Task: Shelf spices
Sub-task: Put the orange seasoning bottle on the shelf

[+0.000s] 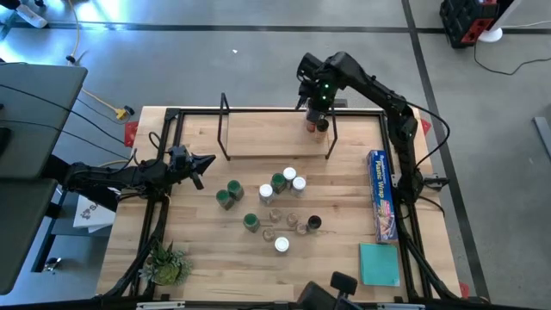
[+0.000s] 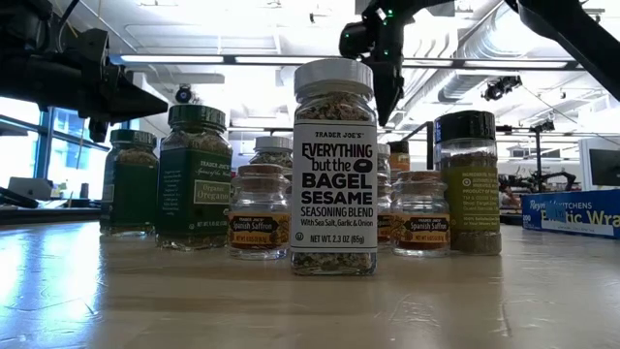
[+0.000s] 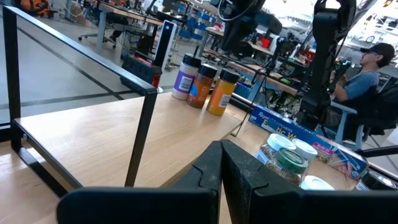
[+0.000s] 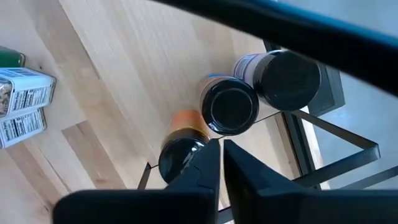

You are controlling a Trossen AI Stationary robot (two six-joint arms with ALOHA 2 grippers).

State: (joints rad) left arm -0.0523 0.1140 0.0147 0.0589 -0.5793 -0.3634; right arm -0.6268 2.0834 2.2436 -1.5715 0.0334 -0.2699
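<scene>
The shelf (image 1: pixel 275 142) is a light-wood plank with black hoop ends, standing at the table's far side. Three dark-lidded jars (image 1: pixel 316 122) stand upright on its right end; the right wrist view shows their lids (image 4: pixel 231 106) from above, the left wrist view shows them side by side (image 3: pixel 202 84). My right gripper (image 1: pixel 320 102) (image 4: pixel 221 152) hovers shut just above them, pointing down. A dozen or so jars (image 1: pixel 275 207) stand clustered mid-table, the bagel-seasoning jar (image 2: pixel 334 165) nearest the low camera. My left gripper (image 1: pixel 205 162) (image 3: pixel 221 162) waits shut, left of the cluster.
A long blue plastic-wrap box (image 1: pixel 381 194) lies along the table's right side, with a teal pad (image 1: pixel 380 263) nearer the front. A small green plant (image 1: pixel 165 263) sits at the near left corner. The shelf's left and middle plank (image 3: pixel 106 134) is bare. A person sits beyond the table (image 3: pixel 367 68).
</scene>
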